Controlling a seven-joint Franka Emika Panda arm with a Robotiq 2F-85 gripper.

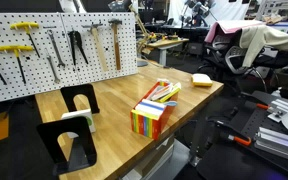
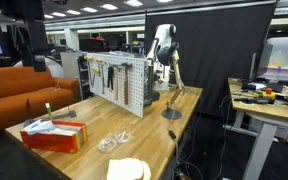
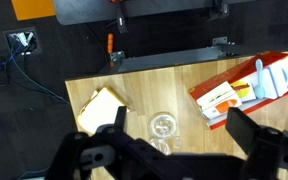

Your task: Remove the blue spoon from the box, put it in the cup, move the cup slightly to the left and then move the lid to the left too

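Note:
The rainbow-striped box stands on the wooden table, its open top full of white, orange and bluish items. I can pick out the blue spoon among them. Two clear glass pieces lie close together beside the box. They are a larger round one and a smaller one, and I cannot tell which is the cup and which the lid. They also show in an exterior view. My gripper hangs high above them, open and empty. The arm rises at the table's far end.
Slices of bread lie near the table edge by the glass pieces. A pegboard with tools backs the table. Black metal bookends stand at one end. A thin stand with a black base is near the arm.

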